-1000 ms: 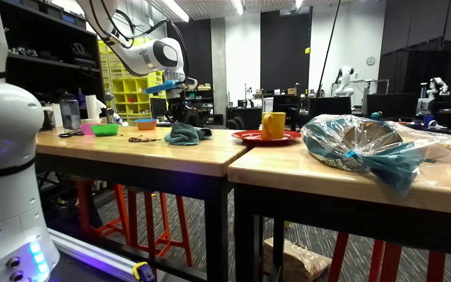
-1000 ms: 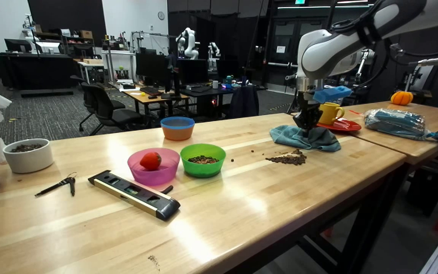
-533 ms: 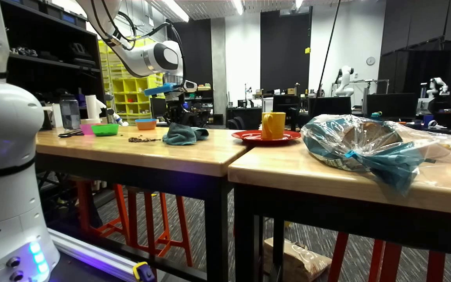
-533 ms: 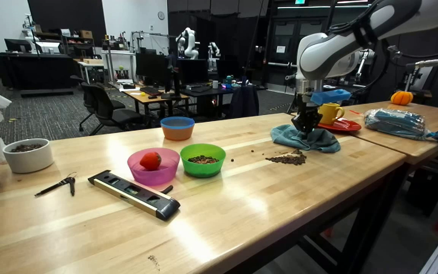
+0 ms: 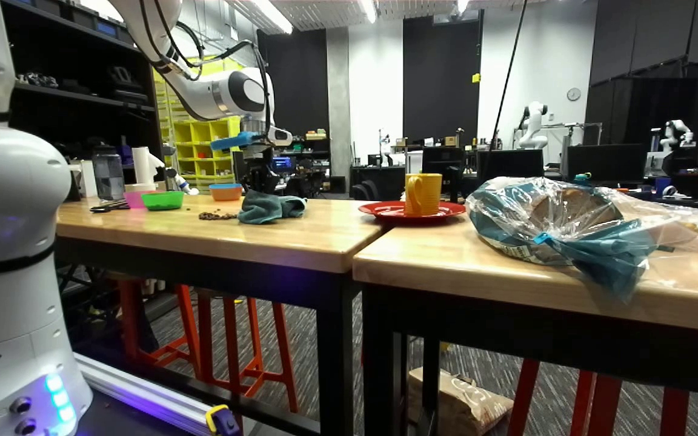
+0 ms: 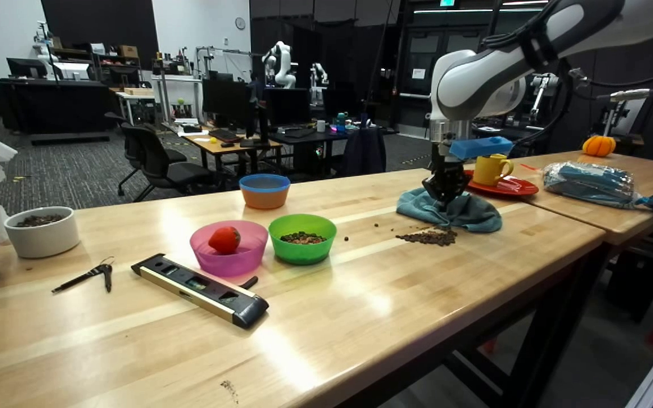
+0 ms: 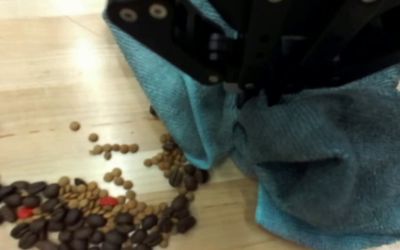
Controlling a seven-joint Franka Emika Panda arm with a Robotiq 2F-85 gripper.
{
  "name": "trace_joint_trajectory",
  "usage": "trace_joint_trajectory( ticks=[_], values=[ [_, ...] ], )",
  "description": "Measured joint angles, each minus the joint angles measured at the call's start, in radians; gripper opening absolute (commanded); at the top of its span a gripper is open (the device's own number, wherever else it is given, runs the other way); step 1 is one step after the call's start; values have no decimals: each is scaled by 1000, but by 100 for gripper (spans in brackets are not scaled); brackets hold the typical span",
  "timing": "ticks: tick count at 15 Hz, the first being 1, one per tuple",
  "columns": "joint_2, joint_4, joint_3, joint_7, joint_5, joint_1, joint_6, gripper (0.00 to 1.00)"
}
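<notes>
In the wrist view we see the end effector point(image 7: 257, 99) closed tight, with a fold of the teal cloth point(image 7: 311, 146) pinched between its tips. The cloth lies bunched on the table point(image 6: 349, 328), near the edge shared with a neighbouring table point(image 5: 434, 251); creases run out from the grip, and part of the cloth looks darker. Beside it, on the side away from that edge, we find a loose heap point(image 6: 431, 236) of dark beans point(image 7: 73, 217) and small brown lentils point(image 7: 82, 193), with two red bits point(image 7: 108, 201) among them. A corner of the cloth lies right at the heap, though we cannot tell whether it touches. Farther from the shared edge, we see in both exterior views a green bowl point(image 6: 302, 254) just beside a pink bowl point(image 6: 227, 263), and an orange bowl point(image 6: 264, 198) with a blue rim near the long edge opposite the robot's base point(image 5: 16, 327). In an exterior view we make out brown bits point(image 6: 302, 237) in the green bowl, a strawberry point(image 6: 224, 240) in the pink one, a level point(image 6: 199, 290) lying just beside it, and a white bowl point(image 6: 43, 240) of dark bits point(image 6: 38, 220) toward the opposite end of the table. A yellow mug point(image 6: 488, 170) stands upright on a red plate point(image 6: 514, 185) at the shared edge, and a plastic bag point(image 6: 590, 184) lies on the neighbouring table, with a pumpkin point(image 6: 598, 146) beyond it in an exterior view.
</notes>
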Motion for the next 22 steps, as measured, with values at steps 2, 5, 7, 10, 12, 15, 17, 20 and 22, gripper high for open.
trace_joint_trajectory(
  ticks=[2,5,7,10,12,15,17,20,22],
  values=[
    [0,-2,15,31,0,14,-1,2],
    [0,-3,35,83,0,33,-6,2],
    [0,-3,46,127,1,43,-13,2],
    [0,-2,60,203,17,58,-27,2],
    [0,-1,70,258,40,66,-36,2],
    [0,-1,87,339,75,79,-44,2],
    [0,-1,101,394,94,90,-49,2],
    [0,-1,122,481,137,109,-58,2],
    [2,0,134,535,165,119,-60,2]
  ],
)
